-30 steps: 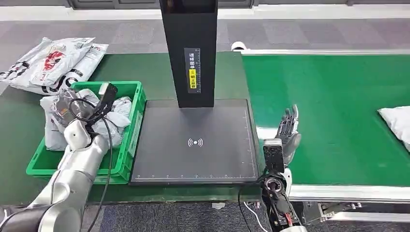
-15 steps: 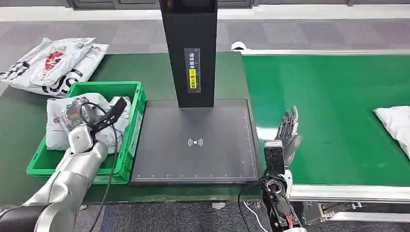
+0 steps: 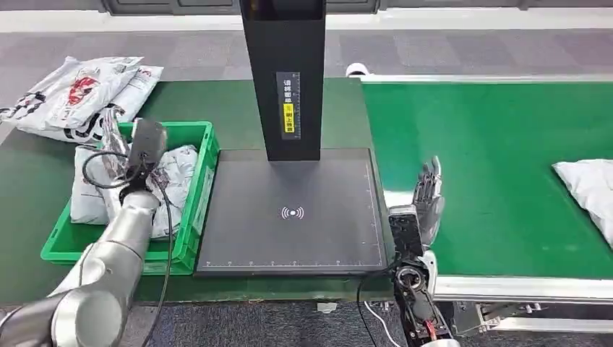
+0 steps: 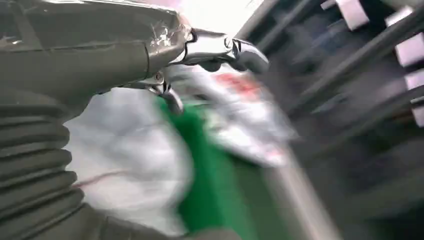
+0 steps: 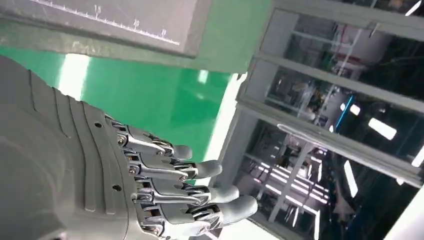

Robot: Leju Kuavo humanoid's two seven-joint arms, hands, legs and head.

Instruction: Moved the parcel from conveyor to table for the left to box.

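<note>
Head view is giving me the layout: the black scanner pad (image 3: pixel 293 210) is lying between the green crate (image 3: pixel 194 210) and the conveyor belt (image 3: pixel 499 144), with the scanner's black column (image 3: pixel 283 72) standing at its far edge. I am seeing wide bare belt between my right hand (image 3: pixel 429 199) and the white parcel (image 3: pixel 589 184), which is lying on the belt at the picture's right edge, partly cut off and well apart from that hand. The right hand's fingers (image 5: pixel 200 192) are stretching out straight, side by side, holding nothing. My left hand (image 3: pixel 119 155) is hovering over the crate's bagged parcels (image 3: pixel 170 177), in plain view left of the wrist camera, fingers pointing away; the left wrist view is blurring badly. More bagged parcels (image 3: pixel 76 94) are lying on the green tabletop (image 3: pixel 217 101) beyond the crate.
</note>
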